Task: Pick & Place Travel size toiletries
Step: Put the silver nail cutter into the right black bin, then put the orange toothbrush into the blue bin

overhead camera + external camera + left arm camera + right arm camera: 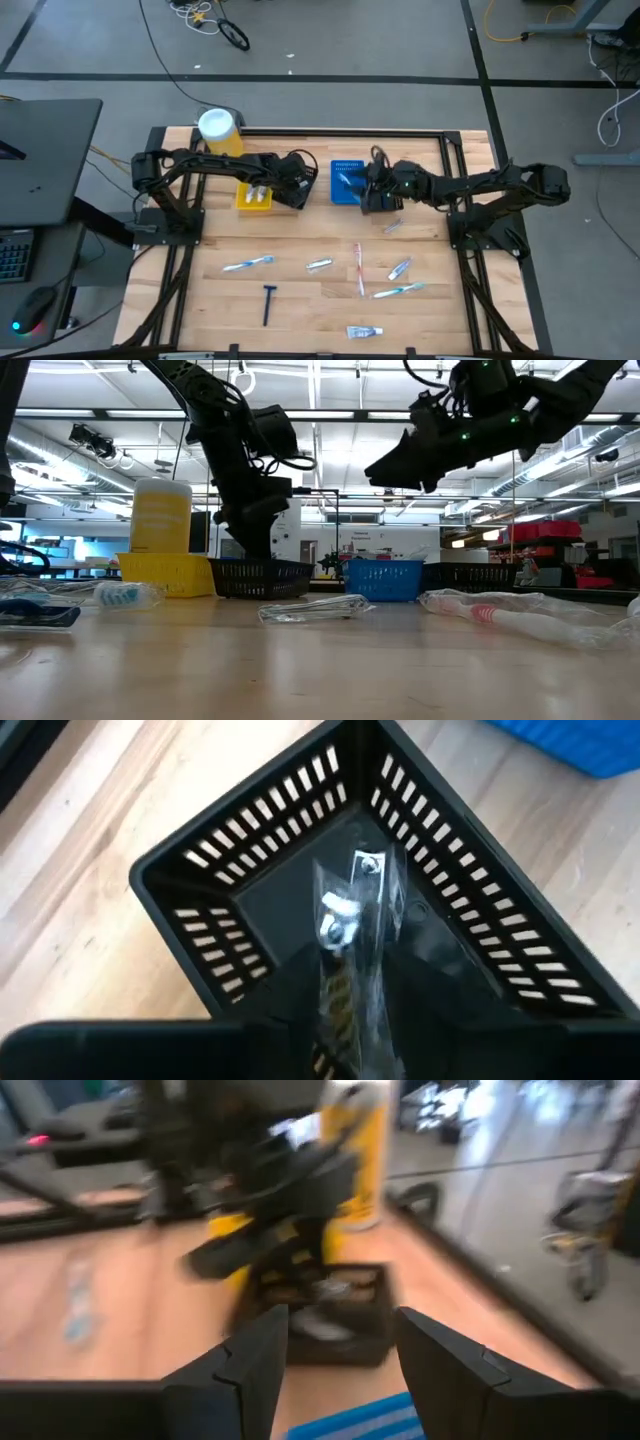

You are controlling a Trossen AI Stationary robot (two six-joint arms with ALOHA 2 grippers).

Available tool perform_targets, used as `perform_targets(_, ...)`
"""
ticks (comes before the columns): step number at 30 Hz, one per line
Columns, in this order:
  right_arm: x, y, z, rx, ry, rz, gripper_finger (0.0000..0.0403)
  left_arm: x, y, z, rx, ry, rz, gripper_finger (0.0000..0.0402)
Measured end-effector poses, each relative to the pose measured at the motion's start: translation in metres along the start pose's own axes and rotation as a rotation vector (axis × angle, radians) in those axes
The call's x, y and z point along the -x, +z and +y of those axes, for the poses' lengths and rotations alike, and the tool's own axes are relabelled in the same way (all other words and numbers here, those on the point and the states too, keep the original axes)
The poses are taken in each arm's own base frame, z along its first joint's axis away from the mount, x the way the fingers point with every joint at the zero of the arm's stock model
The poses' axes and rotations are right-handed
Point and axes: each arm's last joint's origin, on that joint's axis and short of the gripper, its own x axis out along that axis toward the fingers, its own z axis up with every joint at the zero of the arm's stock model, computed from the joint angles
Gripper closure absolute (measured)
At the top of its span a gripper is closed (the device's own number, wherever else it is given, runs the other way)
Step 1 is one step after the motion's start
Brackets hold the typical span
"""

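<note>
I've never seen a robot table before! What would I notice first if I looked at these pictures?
First, the two dark arms meeting over four small slotted bins at the back of the wooden table: the left gripper over the black bin, a clear-wrapped item inside it, and the open right gripper beside the blue bin. Next, the tall yellow canister with a white lid, and the wrapped toothbrushes and tubes scattered nearer the front.

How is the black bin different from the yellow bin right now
The black bin is dark, and the left gripper hangs directly over it; the yellow bin is bright, with no gripper above it. The black bin holds a clear-wrapped item, while the yellow bin holds a couple of small pale items. The black bin sits nearer the blue bin; the yellow bin sits by the yellow canister. Both are small slotted baskets.
</note>
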Motion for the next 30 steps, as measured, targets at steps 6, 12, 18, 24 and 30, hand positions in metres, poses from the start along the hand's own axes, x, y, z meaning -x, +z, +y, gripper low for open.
perform_targets(6,0.009,-0.010,0.052,-0.068,0.125,0.080,0.0221,0.000,0.004,-0.001,-0.042,-0.003,-0.042,0.0244)
perform_targets(12,0.029,-0.031,0.095,-0.184,0.105,0.241,0.0225,0.010,0.008,-0.001,-0.032,-0.011,-0.088,0.0240)
perform_targets(18,0.037,-0.053,0.124,-0.295,0.128,0.337,0.0225,0.043,0.014,0.003,0.011,-0.026,-0.188,0.0246)
perform_targets(24,0.036,-0.078,0.138,-0.340,0.094,0.471,0.0225,0.076,0.015,0.003,0.039,-0.055,-0.281,0.0246)
perform_targets(30,0.036,-0.077,0.142,-0.489,0.054,0.621,0.0225,0.084,0.012,-0.001,0.026,-0.069,-0.288,0.0246)
